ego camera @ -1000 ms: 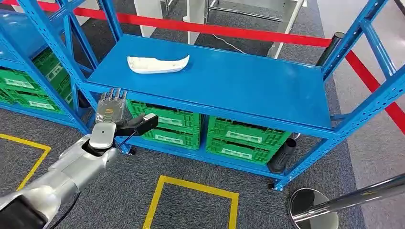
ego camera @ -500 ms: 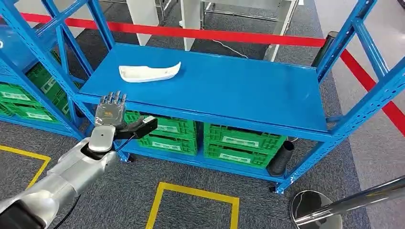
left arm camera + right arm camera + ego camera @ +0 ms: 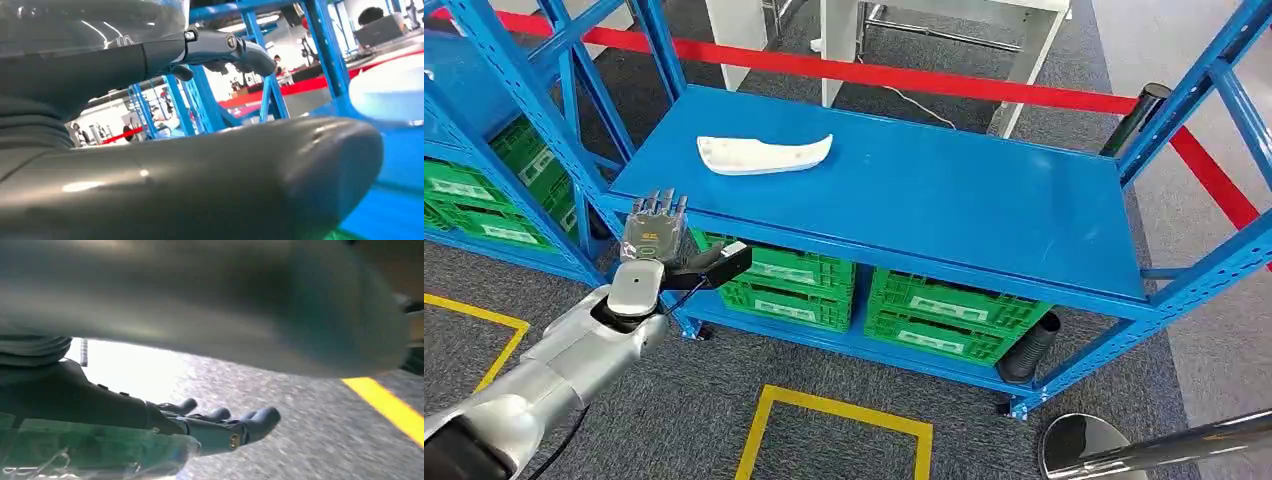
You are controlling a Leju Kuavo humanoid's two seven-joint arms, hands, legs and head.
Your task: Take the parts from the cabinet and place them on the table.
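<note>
A white curved part (image 3: 764, 154) lies on the blue cabinet shelf (image 3: 944, 200), toward its back left. My left hand (image 3: 656, 240) is raised in front of the shelf's front left edge, fingers straight and apart, thumb out to the side, holding nothing. It is short of the part and lower than the shelf top. The left wrist view shows the hand's thumb (image 3: 200, 180) and its fingers (image 3: 235, 50) spread, with the shelf's blue posts beyond. My right hand (image 3: 215, 427) hangs over the grey floor with its fingers extended and nothing in them.
Green crates (image 3: 944, 310) fill the lower shelf under the blue top. A second blue rack with green crates (image 3: 484, 190) stands at the left. Blue uprights (image 3: 1194, 90) frame the shelf. Yellow floor tape (image 3: 834, 420), a red barrier belt (image 3: 904, 75) and a chrome post base (image 3: 1104, 450) are around.
The whole picture has shifted a little, so the camera has moved. My left hand stays raised and spread before the shelf edge. The white part has not been touched.
</note>
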